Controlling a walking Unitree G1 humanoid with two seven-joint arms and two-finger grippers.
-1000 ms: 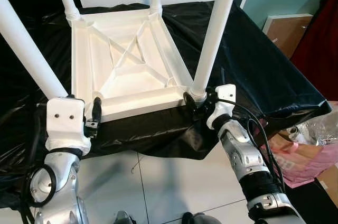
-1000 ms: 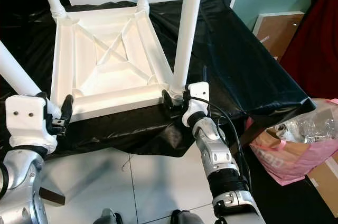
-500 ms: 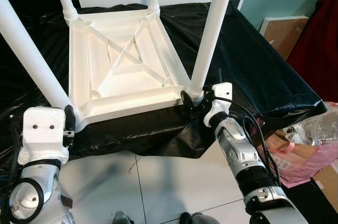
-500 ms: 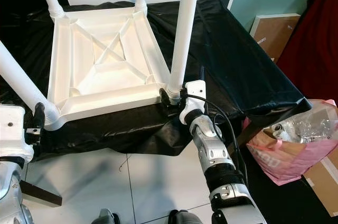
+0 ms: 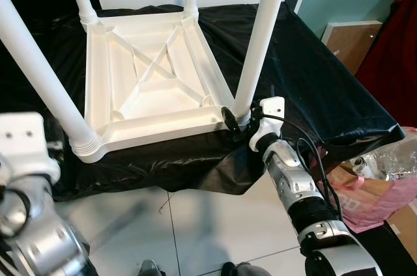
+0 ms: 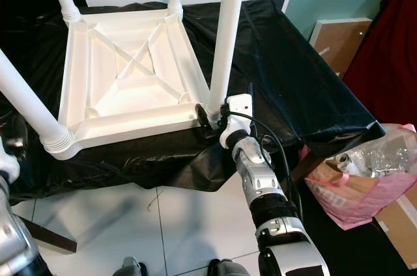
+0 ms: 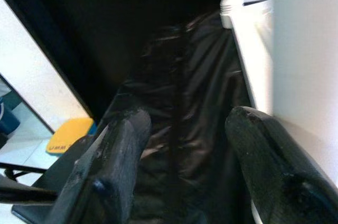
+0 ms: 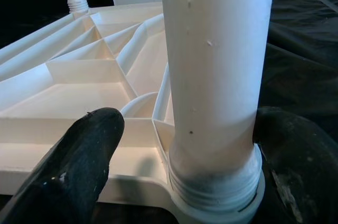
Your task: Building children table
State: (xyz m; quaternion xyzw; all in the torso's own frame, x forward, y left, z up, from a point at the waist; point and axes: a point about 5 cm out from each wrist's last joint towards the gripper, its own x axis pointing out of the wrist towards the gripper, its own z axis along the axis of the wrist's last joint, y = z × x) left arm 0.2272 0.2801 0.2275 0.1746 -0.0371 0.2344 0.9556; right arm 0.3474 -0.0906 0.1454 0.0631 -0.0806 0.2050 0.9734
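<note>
white plastic children's table (image 5: 153, 84) lies upside down, four legs pointing up.

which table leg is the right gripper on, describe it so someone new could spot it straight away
Find the white table lying upside down on the black sheet, its four legs pointing up. The one meant is the leg at the near corner on the robot's right. It alone has the right gripper with black fingers around its threaded base.
</note>
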